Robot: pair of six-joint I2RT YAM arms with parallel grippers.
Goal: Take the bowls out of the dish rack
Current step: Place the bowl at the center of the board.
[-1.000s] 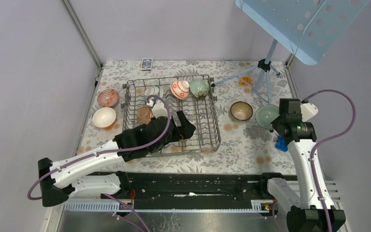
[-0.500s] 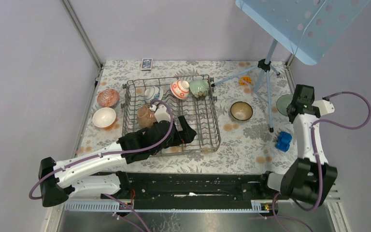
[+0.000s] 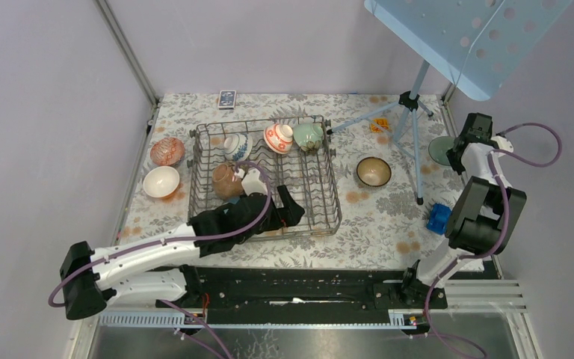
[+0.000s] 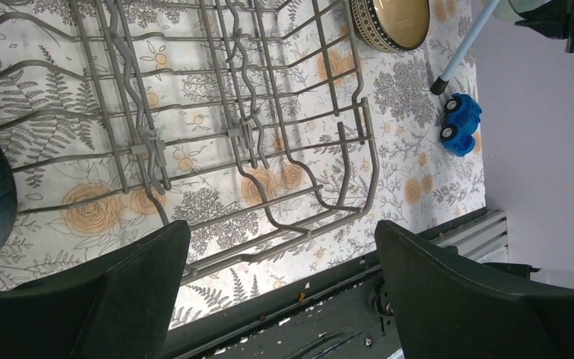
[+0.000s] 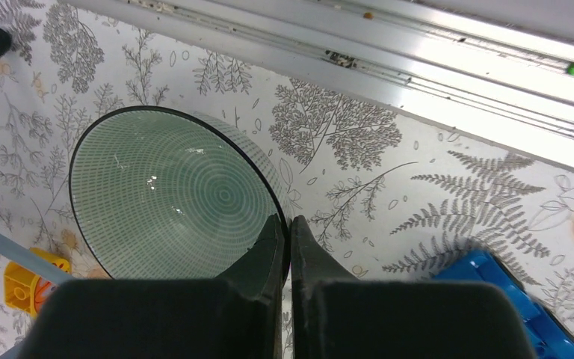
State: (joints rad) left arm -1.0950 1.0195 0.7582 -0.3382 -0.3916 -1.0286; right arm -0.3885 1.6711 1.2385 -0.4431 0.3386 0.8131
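Floral tabletop (image 3: 389, 217); wrist view: right claw (image 5: 287, 232) pinching bowl (image 5: 172, 198).

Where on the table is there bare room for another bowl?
The widest bare patch of table is between the dish rack and the blue toy, on the near side of the dark bowl. A smaller one is on the near side of the white bowl. It is crowded by the stand legs, where the right gripper holds the pale green bowl.

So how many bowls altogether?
8. In the dish rack: brown, blue-white, red-white, green. Left of it: red, white. Right: dark; pale green in the right gripper. Left arm may hide more.
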